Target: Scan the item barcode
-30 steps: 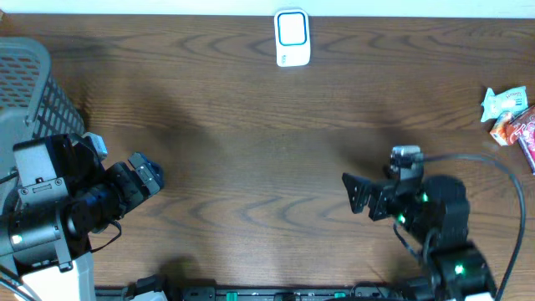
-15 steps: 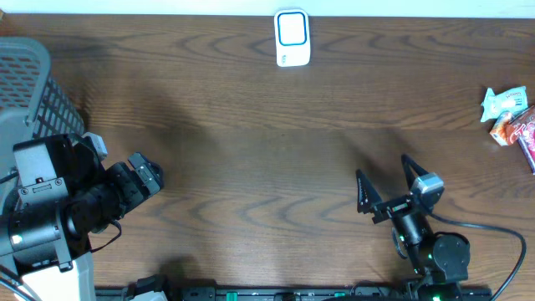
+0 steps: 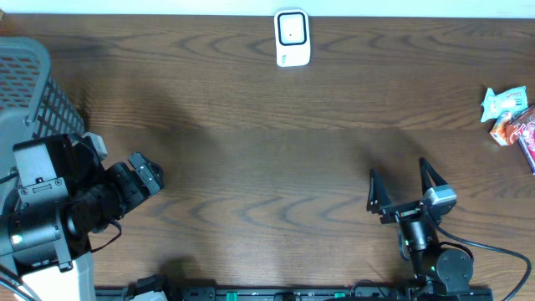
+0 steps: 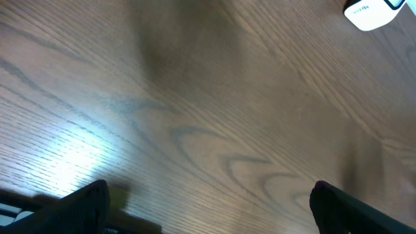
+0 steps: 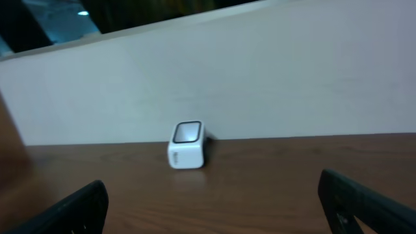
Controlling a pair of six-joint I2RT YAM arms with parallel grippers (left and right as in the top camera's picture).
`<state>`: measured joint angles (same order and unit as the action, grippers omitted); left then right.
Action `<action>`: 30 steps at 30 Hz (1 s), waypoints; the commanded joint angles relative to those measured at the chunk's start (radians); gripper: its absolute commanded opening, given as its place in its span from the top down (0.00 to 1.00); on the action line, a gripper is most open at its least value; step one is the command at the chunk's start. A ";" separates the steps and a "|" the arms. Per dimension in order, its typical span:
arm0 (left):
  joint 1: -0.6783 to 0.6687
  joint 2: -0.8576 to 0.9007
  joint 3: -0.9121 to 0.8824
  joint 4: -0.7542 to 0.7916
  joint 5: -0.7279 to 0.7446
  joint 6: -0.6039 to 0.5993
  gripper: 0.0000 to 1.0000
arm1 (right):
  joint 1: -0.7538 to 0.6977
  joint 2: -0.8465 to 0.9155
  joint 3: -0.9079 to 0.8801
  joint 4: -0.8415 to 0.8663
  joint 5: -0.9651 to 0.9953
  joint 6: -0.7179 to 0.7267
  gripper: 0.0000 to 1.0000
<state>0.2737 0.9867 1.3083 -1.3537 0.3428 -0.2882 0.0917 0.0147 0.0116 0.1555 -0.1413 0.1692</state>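
Note:
A white barcode scanner (image 3: 292,38) stands at the table's far edge, also in the right wrist view (image 5: 187,144) and at the top right corner of the left wrist view (image 4: 372,13). Snack items lie at the right edge: a white-green packet (image 3: 503,103) and a red-orange packet (image 3: 519,130). Near the front edge, my right gripper (image 3: 399,174) is open and points toward the far side, nothing between its fingers (image 5: 364,203). My left gripper (image 3: 125,163) is open over bare wood at the left, with its fingertips (image 4: 84,207) wide apart and empty.
A grey mesh basket (image 3: 33,92) stands at the far left, just behind the left arm. A pale wall rises behind the scanner. Brown wood tabletop (image 3: 267,150) stretches between the two arms.
The right arm has drawn back toward the front edge and turned its open gripper to face the far side. The left arm has not moved.

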 commanded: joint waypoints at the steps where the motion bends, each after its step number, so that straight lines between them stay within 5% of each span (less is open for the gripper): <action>1: 0.000 -0.001 0.005 0.000 0.012 -0.002 0.02 | -0.027 -0.010 -0.006 -0.005 0.008 -0.021 0.01; 14: 0.000 -0.001 0.005 0.000 0.012 -0.002 0.02 | -0.034 -0.010 -0.006 -0.217 0.000 -0.115 0.01; 30: 0.000 -0.001 0.005 0.000 0.012 -0.002 0.02 | -0.033 -0.010 -0.006 -0.219 -0.006 -0.167 0.01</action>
<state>0.2737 0.9867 1.3083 -1.3537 0.3428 -0.2882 0.0639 0.0120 0.0071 -0.0601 -0.1417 -0.0044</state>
